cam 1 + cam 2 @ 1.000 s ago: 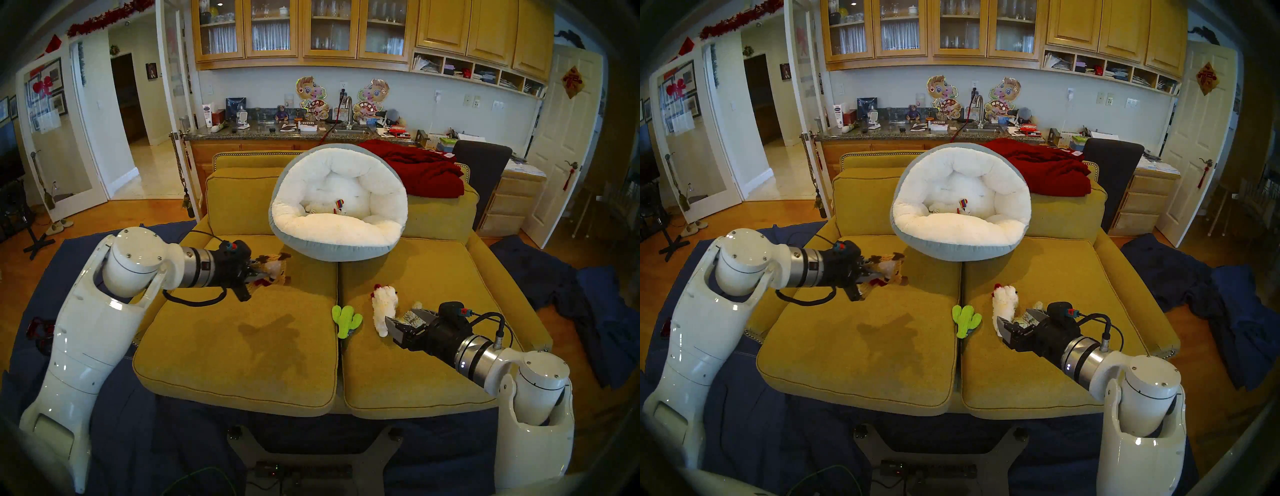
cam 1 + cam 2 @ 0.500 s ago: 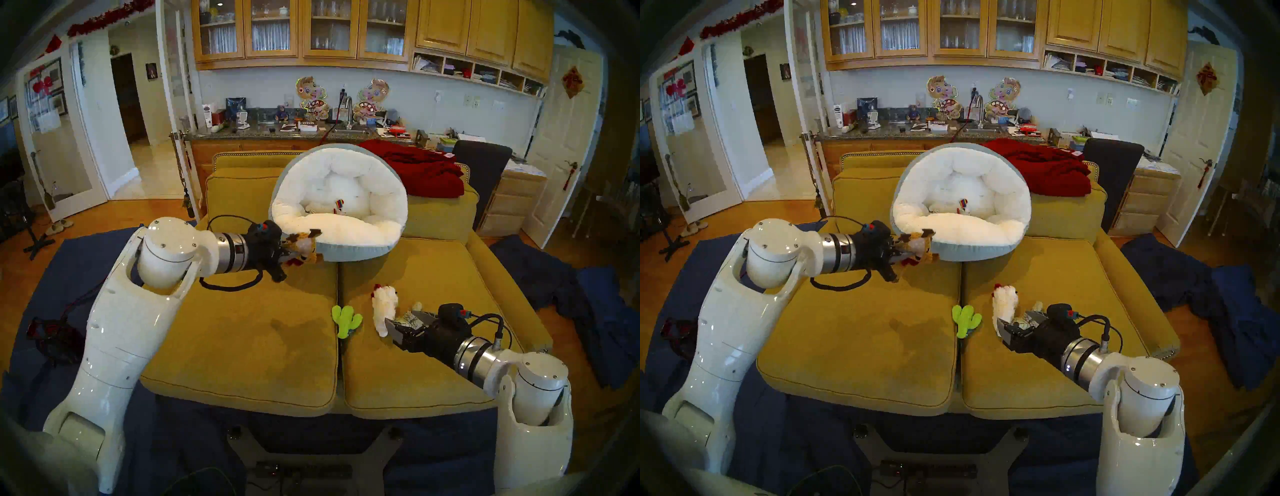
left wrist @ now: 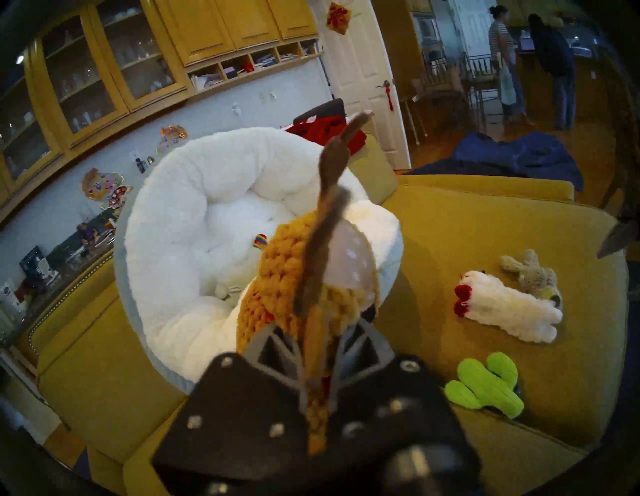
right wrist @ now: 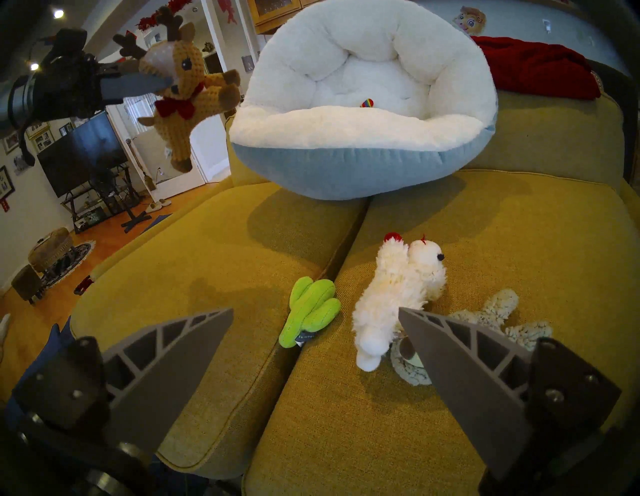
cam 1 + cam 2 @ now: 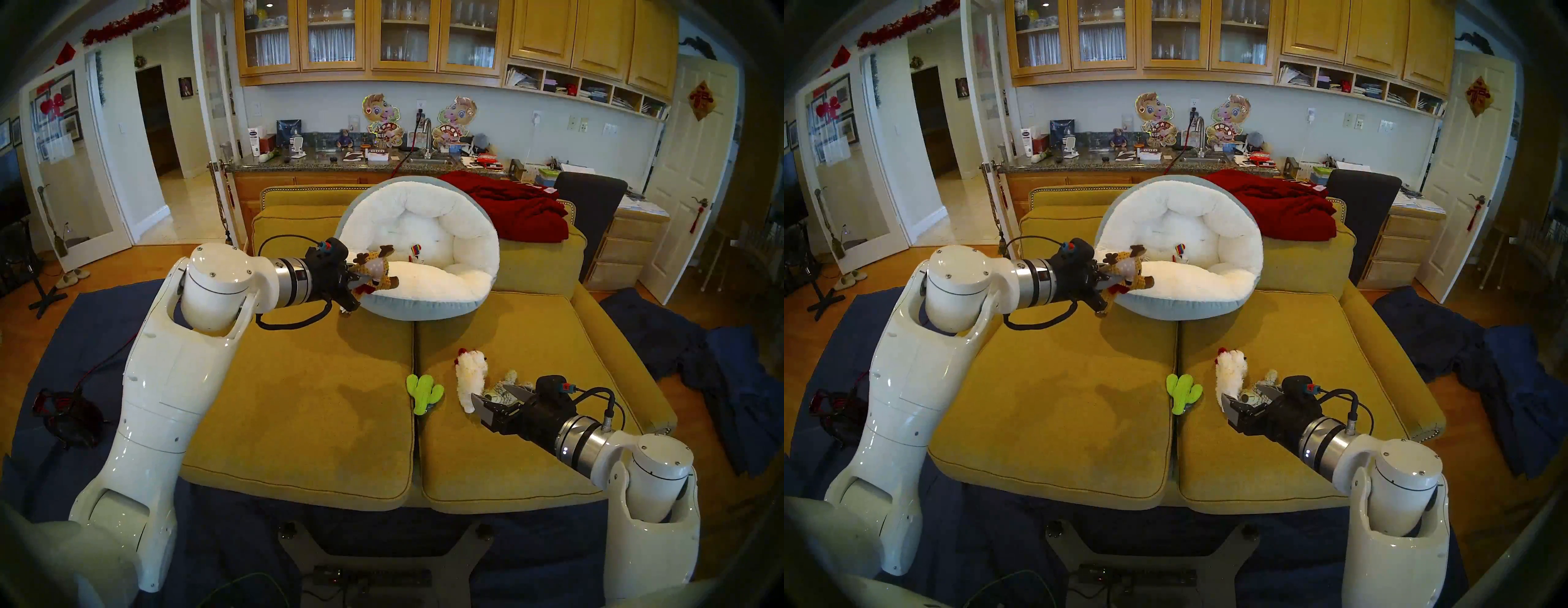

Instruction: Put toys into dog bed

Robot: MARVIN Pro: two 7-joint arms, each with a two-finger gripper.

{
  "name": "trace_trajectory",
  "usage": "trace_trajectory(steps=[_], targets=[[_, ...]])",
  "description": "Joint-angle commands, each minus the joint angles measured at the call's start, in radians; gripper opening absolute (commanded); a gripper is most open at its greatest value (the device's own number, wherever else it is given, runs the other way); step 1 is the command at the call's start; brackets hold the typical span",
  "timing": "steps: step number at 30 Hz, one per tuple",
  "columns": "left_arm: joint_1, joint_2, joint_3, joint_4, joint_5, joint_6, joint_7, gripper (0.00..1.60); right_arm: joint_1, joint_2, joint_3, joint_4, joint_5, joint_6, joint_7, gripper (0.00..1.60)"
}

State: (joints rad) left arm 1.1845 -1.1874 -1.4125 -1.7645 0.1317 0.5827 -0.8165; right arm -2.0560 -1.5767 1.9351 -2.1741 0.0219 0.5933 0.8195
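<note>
Knitted reindeer at the bed's puffy rim

Our left gripper (image 5: 359,283), clamped on the chunky-knit reindeer (image 5: 379,271), holds it beside the fluffy dog bed (image 5: 424,305) at the sofa's back edge; our right gripper (image 5: 500,397) gapes empty.

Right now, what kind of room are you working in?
Most likely a home living area open to a kitchenette: a mustard-yellow sofa in front, a granite counter with a sink behind it, and glass-front wooden cabinets above.
</note>
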Motion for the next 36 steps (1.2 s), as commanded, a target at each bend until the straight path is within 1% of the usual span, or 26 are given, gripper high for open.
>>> trace_trajectory(steps=[1, 3, 7, 9, 10, 15, 18, 19, 20, 21, 22, 23, 24, 25, 27, 28, 31, 32, 33, 34, 35, 36], targets=[[-0.108, -0.053, -0.001, 0.037, 0.015, 0.002, 0.036, 0.0, 0.013, 0.002, -0.001, -0.018, 0.003, -0.005, 0.001, 1.6], [-0.114, -0.057, -0.002, 0.045, 0.018, 0.005, 0.04, 0.0, 0.013, 0.002, -0.001, -0.016, 0.003, -0.005, 0.001, 1.6], [-0.15, -0.077, 0.001, 0.084, 0.032, 0.014, 0.055, 0.0, 0.013, 0.002, -0.001, -0.012, 0.003, -0.005, 0.001, 1.6], [-0.148, -0.087, -0.002, 0.094, 0.038, 0.015, 0.064, 0.0, 0.014, 0.002, -0.001, -0.01, 0.003, -0.005, 0.002, 1.6], [-0.172, -0.091, 0.002, 0.108, 0.042, 0.019, 0.065, 0.0, 0.014, 0.002, -0.001, -0.009, 0.003, -0.005, 0.002, 1.6], [-0.188, -0.113, 0.001, 0.141, 0.057, 0.022, 0.082, 0.0, 0.014, 0.003, -0.001, -0.004, 0.003, -0.005, 0.002, 1.6], [-0.223, -0.124, 0.006, 0.17, 0.066, 0.026, 0.09, 0.0, 0.014, 0.003, -0.001, -0.001, 0.003, -0.005, 0.002, 1.6], [-0.209, -0.128, 0.004, 0.171, 0.069, 0.024, 0.094, 0.0, 0.014, 0.003, -0.001, 0.0, 0.003, -0.005, 0.002, 1.6], [-0.239, -0.132, 0.009, 0.189, 0.073, 0.028, 0.095, 0.0, 0.013, 0.003, -0.001, 0.001, 0.003, -0.005, 0.002, 1.6], [-0.221, -0.135, 0.006, 0.186, 0.074, 0.024, 0.098, 0.0, 0.013, 0.002, -0.001, 0.002, 0.003, -0.005, 0.001, 1.6], [-0.246, -0.139, 0.01, 0.199, 0.077, 0.027, 0.099, 0.0, 0.013, 0.003, -0.001, 0.004, 0.003, -0.005, 0.001, 1.6], [-0.24, -0.143, 0.009, 0.203, 0.08, 0.026, 0.102, 0.0, 0.013, 0.003, -0.001, 0.005, 0.003, -0.005, 0.001, 1.6], [-0.258, -0.146, 0.012, 0.214, 0.082, 0.028, 0.103, 0.0, 0.013, 0.002, -0.001, 0.006, 0.003, -0.005, 0.001, 1.6], [-0.245, -0.151, 0.01, 0.216, 0.085, 0.025, 0.108, 0.0, 0.013, 0.002, -0.001, 0.008, 0.003, -0.005, 0.001, 1.6], [-0.273, -0.156, 0.014, 0.236, 0.091, 0.028, 0.11, 0.0, 0.013, 0.002, -0.001, 0.01, 0.003, -0.005, 0.001, 1.6], [-0.264, -0.158, 0.012, 0.238, 0.093, 0.026, 0.113, 0.0, 0.013, 0.002, -0.001, 0.011, 0.003, -0.005, 0.001, 1.6], [-0.288, -0.167, 0.014, 0.265, 0.101, 0.028, 0.119, 0.0, 0.013, 0.002, -0.001, 0.015, 0.003, -0.005, 0.001, 1.6], [-0.32, -0.169, 0.019, 0.284, 0.104, 0.032, 0.119, 0.0, 0.013, 0.002, -0.001, 0.017, 0.003, -0.005, 0.001, 1.6], [-0.283, -0.173, 0.013, 0.277, 0.107, 0.025, 0.124, 0.0, 0.013, 0.002, -0.001, 0.018, 0.003, -0.005, 0.001, 1.6], [-0.309, -0.175, 0.017, 0.292, 0.109, 0.029, 0.124, 0.0, 0.013, 0.002, -0.001, 0.019, 0.003, -0.005, 0.001, 1.6], [-0.303, -0.177, 0.016, 0.295, 0.111, 0.028, 0.126, 0.0, 0.013, 0.002, -0.001, 0.02, 0.003, -0.005, 0.001, 1.6], [-0.329, -0.181, 0.019, 0.312, 0.114, 0.031, 0.127, 0.0, 0.013, 0.002, -0.001, 0.022, 0.003, -0.005, 0.001, 1.6]])
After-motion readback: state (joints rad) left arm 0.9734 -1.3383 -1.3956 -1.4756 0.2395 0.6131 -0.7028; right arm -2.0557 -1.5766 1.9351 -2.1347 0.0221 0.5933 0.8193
